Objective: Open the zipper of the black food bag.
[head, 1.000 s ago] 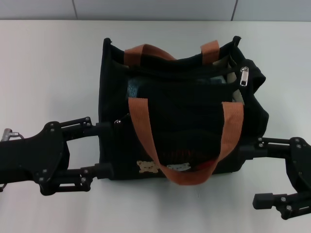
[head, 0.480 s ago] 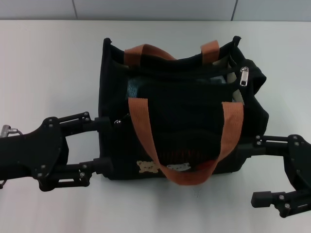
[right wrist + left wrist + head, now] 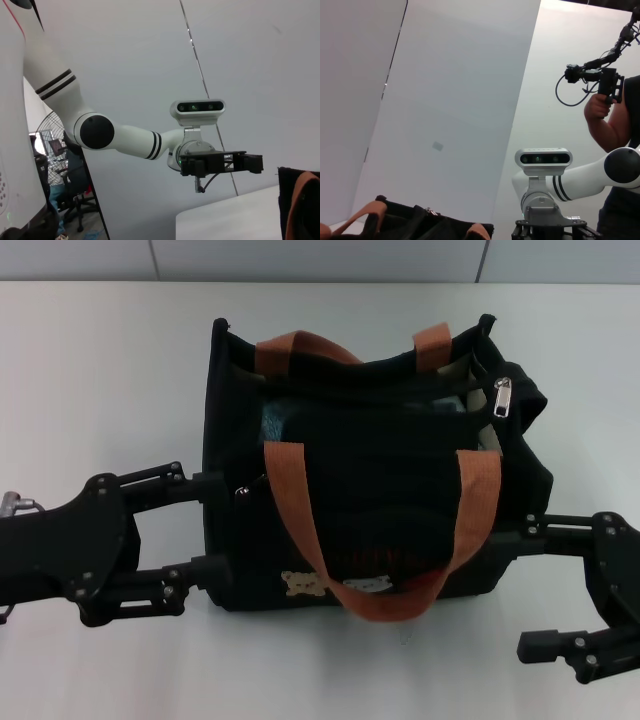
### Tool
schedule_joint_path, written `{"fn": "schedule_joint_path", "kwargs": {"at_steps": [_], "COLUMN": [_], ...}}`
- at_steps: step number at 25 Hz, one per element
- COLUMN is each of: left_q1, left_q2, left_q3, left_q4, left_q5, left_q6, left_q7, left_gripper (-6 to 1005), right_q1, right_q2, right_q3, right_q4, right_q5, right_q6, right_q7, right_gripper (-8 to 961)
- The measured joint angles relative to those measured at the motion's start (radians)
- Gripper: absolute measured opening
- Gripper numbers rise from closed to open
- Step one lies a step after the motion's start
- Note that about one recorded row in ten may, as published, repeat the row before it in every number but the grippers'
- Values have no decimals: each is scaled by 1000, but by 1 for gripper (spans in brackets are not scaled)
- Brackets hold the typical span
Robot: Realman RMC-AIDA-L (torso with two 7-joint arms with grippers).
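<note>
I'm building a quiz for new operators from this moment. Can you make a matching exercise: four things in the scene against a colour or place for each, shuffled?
Things:
1. pull tab
2. strap handles
3. bear patch
4. left gripper

Descriptions:
A. orange-brown
B. cream, low on the black food bag's near side
C. silver, at the bag's far right corner
D. fingers spread at the bag's left end

Pairs: 1-C, 2-A, 3-B, 4-D

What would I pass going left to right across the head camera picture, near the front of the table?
Left tool, open at the bag's left side → cream bear patch on the black food bag → right tool, open by the bag's right side.
</note>
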Motion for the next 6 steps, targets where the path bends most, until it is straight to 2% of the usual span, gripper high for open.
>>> {"fn": "schedule_joint_path", "kwargs": {"at_steps": [6], "left_q1": [-2], "left_q2": [-2], "left_q3": [0], "left_q4": [-1], "left_q5": [-1], "left_q6": [-1], "left_q7": [0], "left_gripper": [782], "right_q1": [4], "right_q2": [0], "right_q3": [0], "right_q4": [0], "right_q5": [-1], "right_q6": [0], "right_q7": [0], "right_gripper": [843]}}
